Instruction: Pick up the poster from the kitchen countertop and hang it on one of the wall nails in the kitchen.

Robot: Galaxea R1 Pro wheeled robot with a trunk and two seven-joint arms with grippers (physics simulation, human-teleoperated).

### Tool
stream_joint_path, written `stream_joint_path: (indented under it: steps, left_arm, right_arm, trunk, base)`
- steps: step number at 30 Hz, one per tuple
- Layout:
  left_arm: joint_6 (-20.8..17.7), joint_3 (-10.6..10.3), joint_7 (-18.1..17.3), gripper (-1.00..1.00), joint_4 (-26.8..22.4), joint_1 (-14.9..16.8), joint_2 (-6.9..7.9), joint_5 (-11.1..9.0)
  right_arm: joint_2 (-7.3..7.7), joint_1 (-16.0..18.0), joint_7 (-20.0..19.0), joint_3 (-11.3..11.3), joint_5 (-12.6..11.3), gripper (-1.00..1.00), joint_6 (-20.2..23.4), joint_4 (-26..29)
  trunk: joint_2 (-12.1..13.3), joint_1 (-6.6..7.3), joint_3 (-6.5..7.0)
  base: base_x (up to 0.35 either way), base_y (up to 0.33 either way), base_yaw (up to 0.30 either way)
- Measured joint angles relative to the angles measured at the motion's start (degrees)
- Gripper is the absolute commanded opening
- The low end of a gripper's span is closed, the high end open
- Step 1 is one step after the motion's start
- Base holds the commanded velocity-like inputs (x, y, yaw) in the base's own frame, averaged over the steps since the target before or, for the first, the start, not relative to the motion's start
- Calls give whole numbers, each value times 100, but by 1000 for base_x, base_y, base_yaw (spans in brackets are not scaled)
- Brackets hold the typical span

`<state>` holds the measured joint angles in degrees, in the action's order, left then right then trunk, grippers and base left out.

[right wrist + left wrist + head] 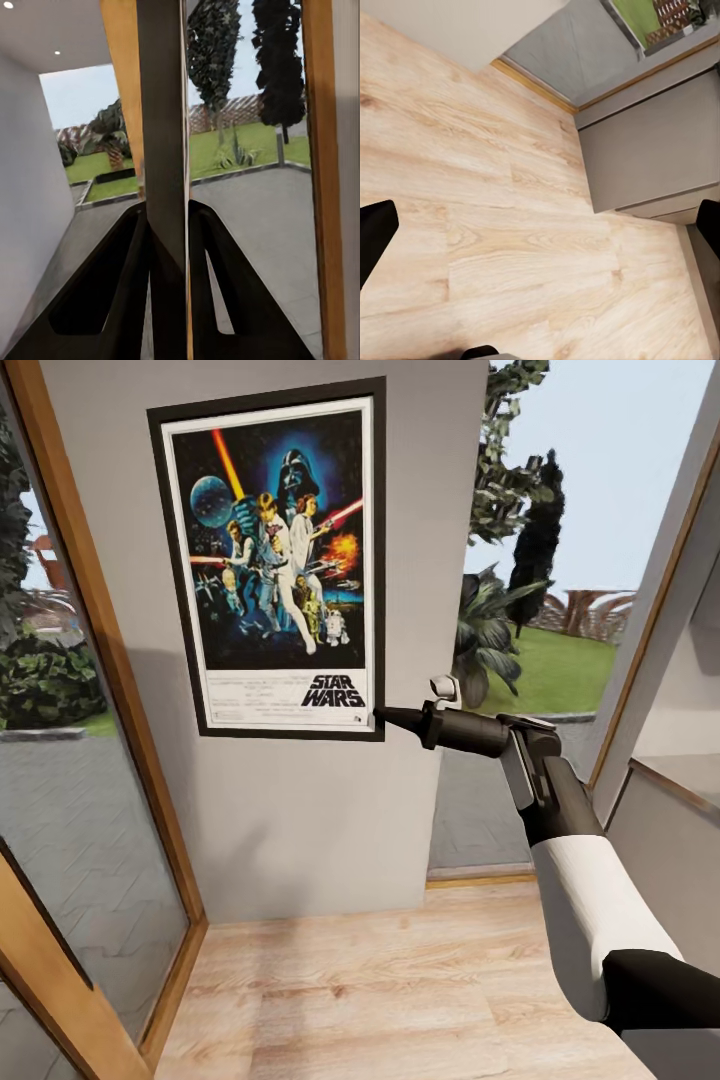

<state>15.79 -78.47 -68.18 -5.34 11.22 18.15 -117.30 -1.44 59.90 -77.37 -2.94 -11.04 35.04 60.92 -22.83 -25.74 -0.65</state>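
Right gripper is closed on the poster, pinching its lower right corner edge-on; the right wrist view shows the thin frame clamped between both fingers. Poster sits flat and upright against the grey wall, between the windows. Judged light, stiff and thin, with a slippery frame: hold by the edge and keep it from swinging; left gripper is spread wide over the floor.
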Motion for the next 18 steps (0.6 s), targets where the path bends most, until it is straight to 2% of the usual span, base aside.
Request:
stream_joint_path:
  steps: [8, 18]
  left_arm:
    - [0, 2, 0, 100, 0, 0, 0, 0]
    - [0, 2, 0, 100, 0, 0, 0, 0]
  right_arm:
    - [0, 0, -3, 3, -2, -100, 1, 1]
    - [-5, 0, -3, 19, -1, -100, 0, 1]
  trunk:
    - [-1, 1, 0]
    - [-1, 2, 0]
  base:
    - [74, 0, 0]
    - [295, 6, 0]
